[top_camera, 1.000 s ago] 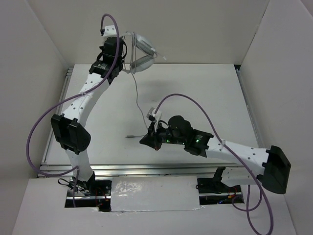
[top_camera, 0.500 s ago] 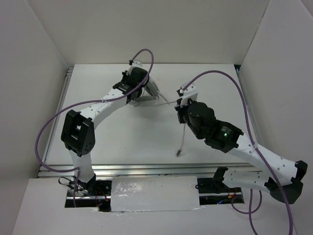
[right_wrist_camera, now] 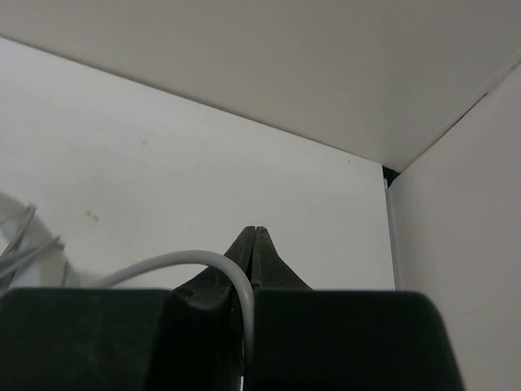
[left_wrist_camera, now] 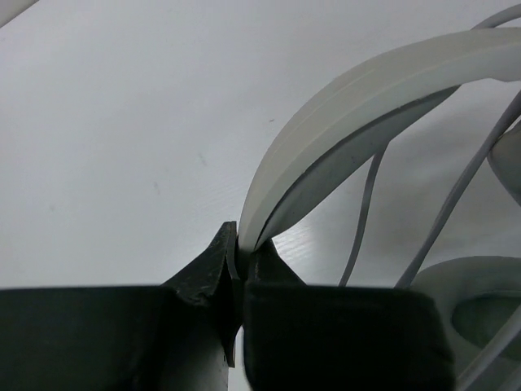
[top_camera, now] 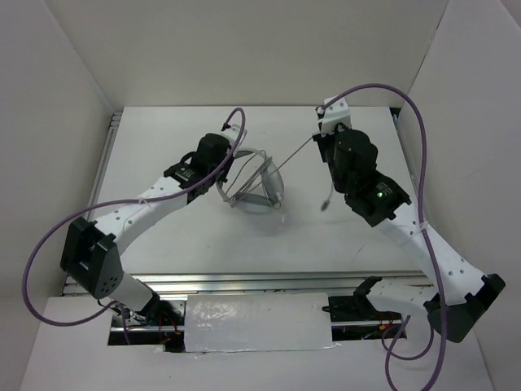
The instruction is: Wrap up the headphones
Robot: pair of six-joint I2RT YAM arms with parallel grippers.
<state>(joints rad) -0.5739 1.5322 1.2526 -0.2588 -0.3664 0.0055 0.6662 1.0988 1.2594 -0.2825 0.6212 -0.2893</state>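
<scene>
The headphones (top_camera: 262,190) are light grey-white and hang over the middle of the table. My left gripper (top_camera: 225,169) is shut on their curved headband (left_wrist_camera: 350,106); the jaws pinch its end in the left wrist view, at the gripper's tips (left_wrist_camera: 241,254). An oval ear cup (left_wrist_camera: 480,305) shows at the lower right there. The thin grey cable (top_camera: 295,153) runs taut from the headset to my right gripper (top_camera: 320,138), which is shut on the cable (right_wrist_camera: 167,264) at the back right. The loose end with the plug (top_camera: 326,204) dangles below that arm.
White walls (top_camera: 73,98) enclose the table on the left, back and right. A metal rail (top_camera: 244,283) runs along the near edge. Thick purple arm cables (top_camera: 407,110) loop above both arms. The back right corner (right_wrist_camera: 389,173) lies close ahead of the right gripper.
The left arm brought the headphones from high at the back wall down over the table's middle. The right arm swung from front centre to the back right, drawing the cable taut.
</scene>
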